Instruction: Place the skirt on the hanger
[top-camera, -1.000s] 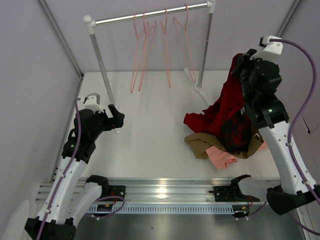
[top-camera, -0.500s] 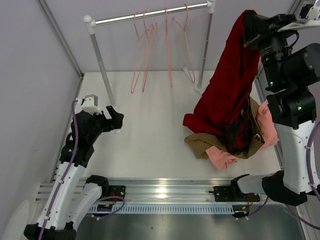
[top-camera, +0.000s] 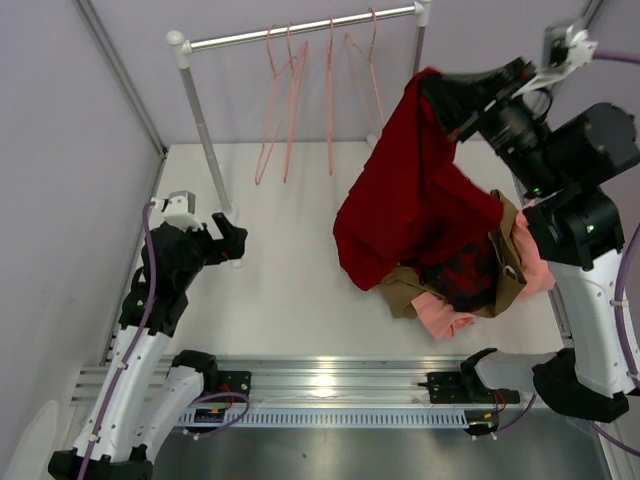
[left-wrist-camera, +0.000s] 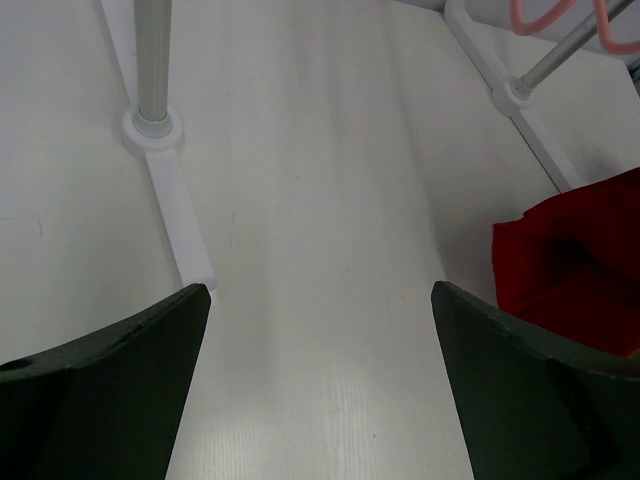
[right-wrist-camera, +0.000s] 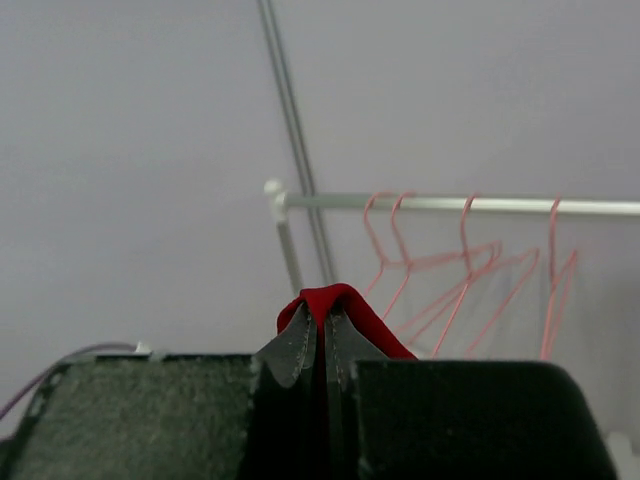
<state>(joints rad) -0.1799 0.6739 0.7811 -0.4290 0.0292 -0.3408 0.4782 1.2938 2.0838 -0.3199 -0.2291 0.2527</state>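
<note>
- The right gripper (top-camera: 433, 82) is clamped shut on a pinched fold of the deep-red skirt (top-camera: 410, 190), held high above the table (top-camera: 290, 260).
- The skirt is draped below the fingers; its lower part is seen against the clothes pile (top-camera: 460, 285) underneath.
- 4 pink wire hangers (top-camera: 329, 100) are hung on the rail (top-camera: 240, 38), ahead of the right gripper, the nearest close beside the skirt.
- The left gripper (left-wrist-camera: 320, 290) is spread wide with nothing held, well above the table, the rack foot (left-wrist-camera: 155, 130) ahead to its left.
</note>
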